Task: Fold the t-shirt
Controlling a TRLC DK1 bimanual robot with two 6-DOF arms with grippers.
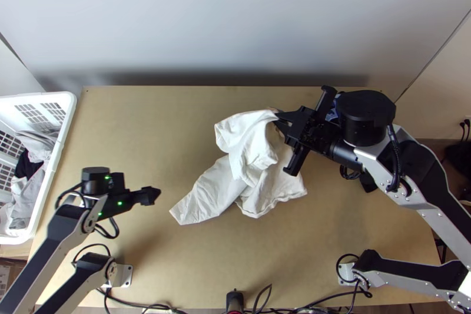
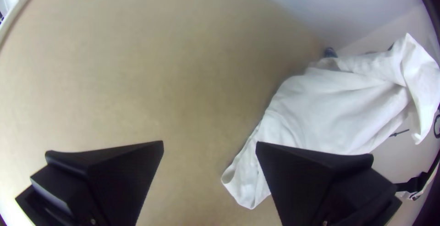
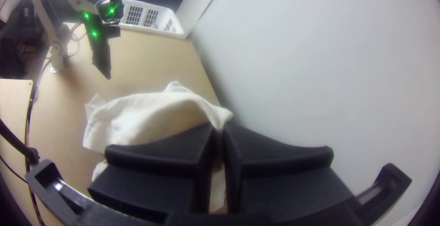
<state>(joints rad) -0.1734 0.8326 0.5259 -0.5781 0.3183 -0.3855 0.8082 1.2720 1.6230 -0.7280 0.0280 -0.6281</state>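
The right end effector (image 3: 221, 126) is clenched on a pinch of the white t-shirt (image 1: 253, 161), gripping it near one end of the bunched cloth. From that pinch the fabric drapes toward the left end effector (image 2: 209, 144), its lower part resting on the counter (image 1: 147, 137). The grip is probably there to raise one edge clear of the heap, so that the cloth's own weight opens some creases; which edge it is, I cannot tell.

A narrower part trails out between the two end effectors, its tip pointing left and to the front, on the left one's side of the heap. That one is released, its fingers wide apart and holding nothing, well apart from the shirt in the top view. It seems kept free to take a second edge, which the shirt likely needs before it can be spread and folded. Lifting with one grip alone could simply twist the bunch tighter.

Beyond the left end effector, on the side away from the shirt, the white basket (image 1: 55, 167) holds other clothes (image 1: 26, 196), presumably set there to leave folding room.
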